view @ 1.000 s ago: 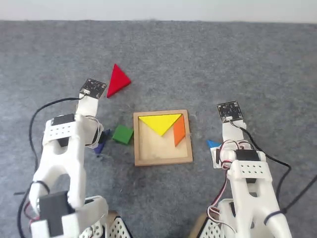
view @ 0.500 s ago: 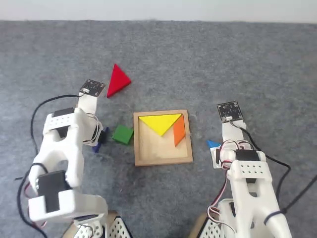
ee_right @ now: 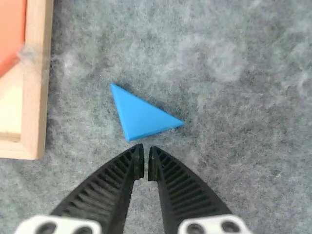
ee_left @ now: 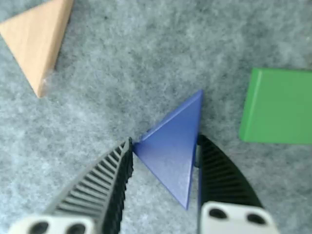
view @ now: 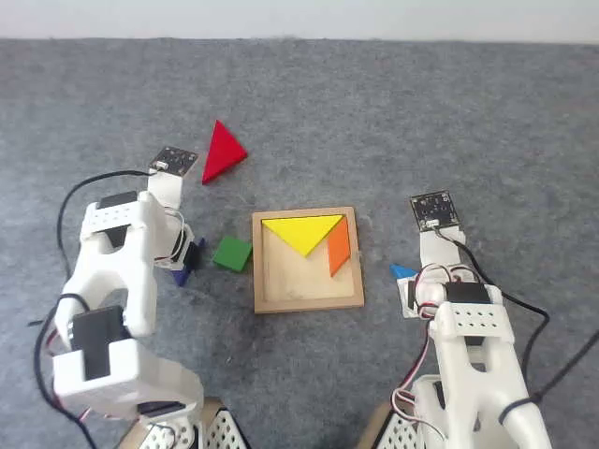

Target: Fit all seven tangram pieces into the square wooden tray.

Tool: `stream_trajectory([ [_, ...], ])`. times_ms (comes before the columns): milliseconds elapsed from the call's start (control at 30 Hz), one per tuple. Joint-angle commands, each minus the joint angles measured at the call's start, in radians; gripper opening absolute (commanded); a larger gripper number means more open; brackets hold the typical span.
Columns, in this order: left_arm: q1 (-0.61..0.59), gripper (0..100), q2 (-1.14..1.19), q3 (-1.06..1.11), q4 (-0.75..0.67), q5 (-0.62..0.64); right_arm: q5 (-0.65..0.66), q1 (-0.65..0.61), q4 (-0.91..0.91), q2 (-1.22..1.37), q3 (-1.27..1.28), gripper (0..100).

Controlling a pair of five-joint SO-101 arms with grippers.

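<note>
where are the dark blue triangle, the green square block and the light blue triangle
dark blue triangle (ee_left: 171,151): left wrist view, centre of its top face
green square block (ee_left: 278,105): left wrist view, centre of its top face
light blue triangle (ee_right: 140,119): right wrist view, centre of its top face

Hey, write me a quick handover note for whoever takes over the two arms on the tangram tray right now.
Left gripper: jaws shut on the dark blue triangle, which lies on the mat beside the green square.
Right gripper: jaws shut, empty, just short of the light blue triangle, right of the tray.
Done: yellow triangle and orange piece are in the tray.
Left: five pieces, namely both blue triangles, the green square, the red triangle farther out, and the tan triangle near the left gripper.
</note>
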Motion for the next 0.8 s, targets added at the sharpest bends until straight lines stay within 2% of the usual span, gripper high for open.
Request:
stream_trajectory([
  [0, -0.014, 23, 0.006, -0.03, 0.005, 0.005, 0.005, 0.012, -0.005, -0.033, -0.008, 3.1],
  [533, -0.008, 23, 0.011, -0.03, 0.035, -0.038, 0.005, 0.012, -0.005, -0.033, -0.008, 3.1],
  [767, -0.008, 18, 0.011, -0.03, 0.035, -0.043, 0.005, 0.012, -0.004, -0.033, -0.008, 3.1],
])
